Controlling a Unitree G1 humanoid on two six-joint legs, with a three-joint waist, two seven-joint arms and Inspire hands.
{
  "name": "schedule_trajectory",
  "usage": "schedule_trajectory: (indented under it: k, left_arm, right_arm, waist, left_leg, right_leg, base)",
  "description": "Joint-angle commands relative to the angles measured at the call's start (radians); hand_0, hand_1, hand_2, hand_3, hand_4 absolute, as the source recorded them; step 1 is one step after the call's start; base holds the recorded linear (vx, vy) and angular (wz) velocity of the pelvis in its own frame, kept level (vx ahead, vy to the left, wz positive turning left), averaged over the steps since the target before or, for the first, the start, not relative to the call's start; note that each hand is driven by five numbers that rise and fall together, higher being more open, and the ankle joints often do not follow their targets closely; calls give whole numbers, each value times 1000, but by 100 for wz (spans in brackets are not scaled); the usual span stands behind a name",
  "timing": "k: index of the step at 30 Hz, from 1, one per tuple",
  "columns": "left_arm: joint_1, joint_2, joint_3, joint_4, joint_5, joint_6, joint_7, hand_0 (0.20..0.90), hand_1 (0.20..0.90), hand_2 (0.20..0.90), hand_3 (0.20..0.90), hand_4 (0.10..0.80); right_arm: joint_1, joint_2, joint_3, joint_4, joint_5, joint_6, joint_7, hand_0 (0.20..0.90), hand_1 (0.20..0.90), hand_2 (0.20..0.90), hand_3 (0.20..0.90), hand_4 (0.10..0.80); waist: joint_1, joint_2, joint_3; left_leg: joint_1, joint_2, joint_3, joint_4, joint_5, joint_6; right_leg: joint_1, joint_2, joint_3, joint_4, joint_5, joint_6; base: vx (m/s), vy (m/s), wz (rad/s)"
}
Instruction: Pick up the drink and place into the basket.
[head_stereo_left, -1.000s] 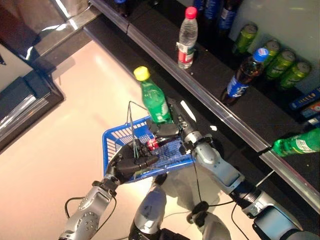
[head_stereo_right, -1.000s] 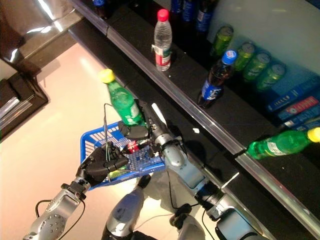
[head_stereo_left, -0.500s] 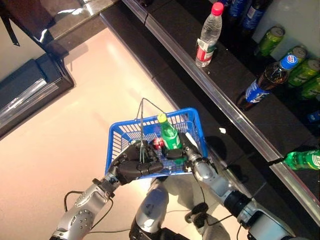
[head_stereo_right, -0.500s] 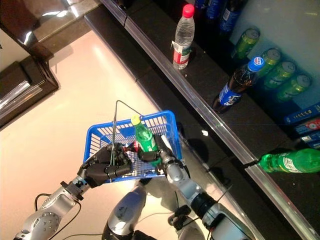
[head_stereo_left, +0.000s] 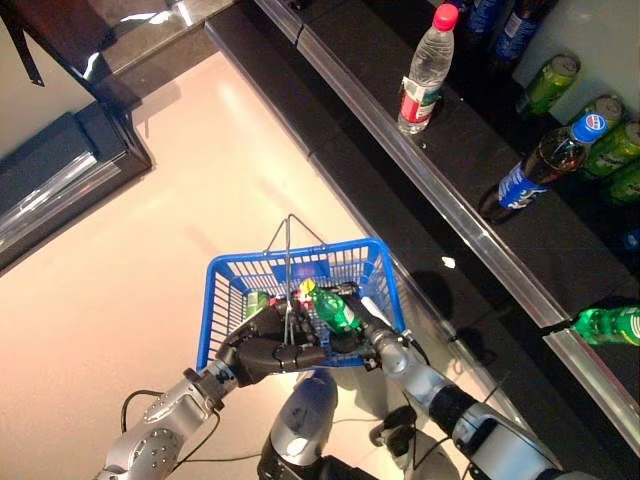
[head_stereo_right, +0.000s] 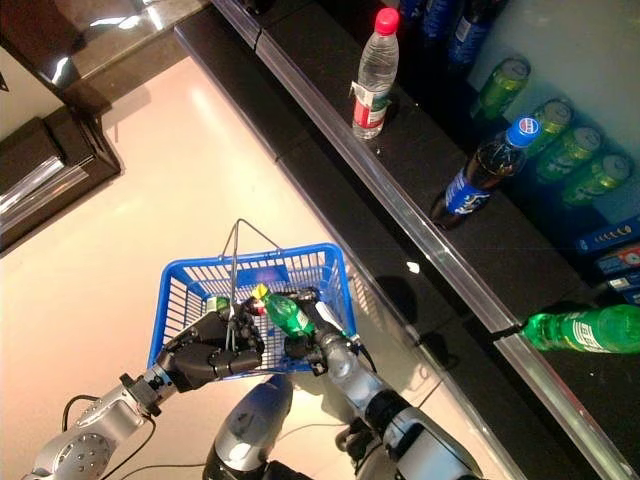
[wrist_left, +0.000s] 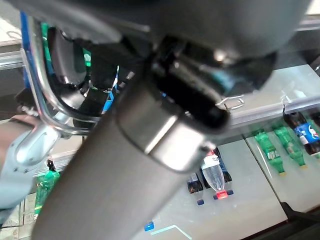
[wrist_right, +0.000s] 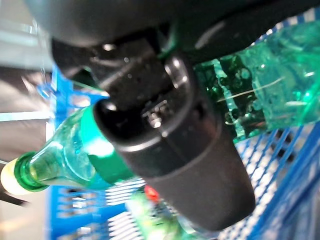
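A green drink bottle (head_stereo_left: 335, 310) with a yellow cap lies tilted inside the blue wire basket (head_stereo_left: 225, 290), cap toward the basket's middle. My right hand (head_stereo_left: 352, 330) is shut on it from the basket's near right side. In the right wrist view the thumb (wrist_right: 175, 150) curls over the green bottle (wrist_right: 65, 155). My left hand (head_stereo_left: 262, 352) is shut on the basket's thin metal handle (head_stereo_left: 290, 250) and holds the basket above the floor. A green can (head_stereo_left: 254, 302) and a red-labelled cola bottle lie in the basket.
A dark shelf runs along the right with a clear red-capped water bottle (head_stereo_left: 425, 65), a blue-capped cola bottle (head_stereo_left: 540, 165), green cans (head_stereo_left: 555, 80) and a green bottle lying down (head_stereo_left: 610, 325). A dark cabinet (head_stereo_left: 60, 170) stands at the left, with pale floor between.
My right hand has brought the green bottle down from above the basket into it and tipped it from upright to lying. The view has shifted too.
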Motion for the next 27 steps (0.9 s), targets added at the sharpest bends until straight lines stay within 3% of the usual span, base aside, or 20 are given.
schedule_trajectory:
  k: [1,2,3,4,12,18,23,27]
  left_arm:
    - [-164,-91,131,-440,-148,-219,-245,300,300,300,200,100]
    - [-166,-97,124,-449,-140,-214,-239,300,300,300,200,100]
    - [-171,-102,111,-463,-127,-207,-225,300,300,300,200,100]
    - [-173,-103,108,-466,-125,-206,-222,300,300,300,200,100]
    - [-183,-138,66,-484,-102,-160,-150,300,300,300,200,100]
    - [-194,-144,48,-486,-95,-141,-103,300,300,300,200,100]
    - [-210,-128,48,-486,-87,-138,-40,300,300,300,200,100]
    - [-211,-110,69,-457,-85,-143,-16,300,300,300,200,100]
  right_arm:
    - [-38,10,78,134,-135,132,27,512,512,512,447,347]
    - [-47,14,83,149,-145,151,40,545,545,545,485,385]
    - [-64,26,90,180,-158,172,39,641,641,641,598,498]
    - [-67,28,90,183,-157,178,40,900,900,900,900,800]
    - [-76,45,66,248,-197,203,7,900,900,900,900,800]
    - [-71,41,51,241,-129,166,-52,900,900,900,900,800]
    - [-70,20,43,137,-25,87,-127,900,900,900,900,800]
    - [-47,-27,43,-94,0,115,-169,900,900,900,900,800]
  waist:
    - [9,-2,-98]
    - [11,-1,-96]
    - [17,1,-91]
    - [17,0,-92]
    - [26,-1,-89]
    - [21,-9,-86]
    - [9,-27,-82]
    - [-15,-52,-81]
  left_leg:
    - [-87,-21,25,83,6,23]
    - [-88,-21,25,83,7,24]
    - [-90,-22,23,83,8,25]
    - [-93,-23,21,79,14,26]
    - [-87,-24,19,75,16,28]
    - [-81,-18,24,69,18,31]
    - [-72,-10,28,60,18,32]
    - [-68,2,38,51,21,29]
  right_leg:
    - [83,20,10,-151,126,-5]
    - [83,19,9,-151,127,-5]
    - [82,18,6,-150,129,-5]
    - [81,17,3,-153,134,-4]
    - [87,13,-4,-151,139,1]
    - [91,16,-1,-154,143,4]
    - [93,19,5,-161,149,8]
    - [89,24,12,-166,155,11]
  base:
    - [0,0,0]
    - [43,-25,2]
    - [30,-16,3]
    - [51,-25,4]
    - [55,1,2]
    - [43,-5,3]
    - [28,-11,7]
    - [27,-43,-1]
